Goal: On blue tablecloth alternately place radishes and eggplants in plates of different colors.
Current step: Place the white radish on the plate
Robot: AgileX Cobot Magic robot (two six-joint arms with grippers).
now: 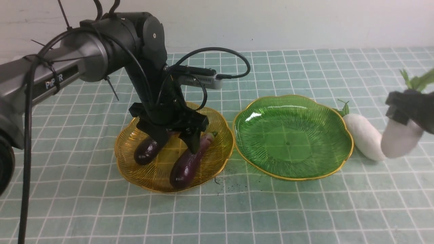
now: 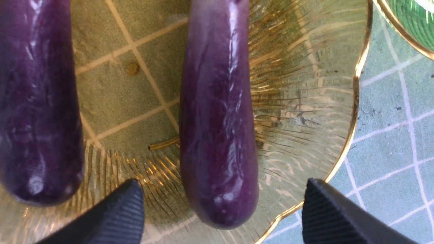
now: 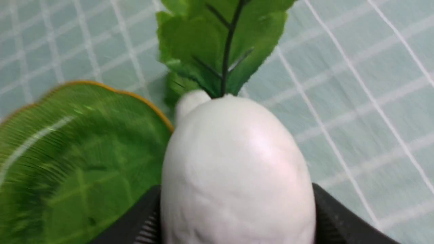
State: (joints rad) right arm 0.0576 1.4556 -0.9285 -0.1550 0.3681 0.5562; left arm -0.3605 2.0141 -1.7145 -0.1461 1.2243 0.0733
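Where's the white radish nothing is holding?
In the front view the loose radish lies on the blue tablecloth at the right, beside the rim of the green plate and left of the held radish in the right gripper.

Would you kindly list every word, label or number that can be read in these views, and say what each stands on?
"PIPER": white letters on the grey link of the left arm, front view; a black strap crosses part of the word.
Nothing else in any of the three views carries readable text.
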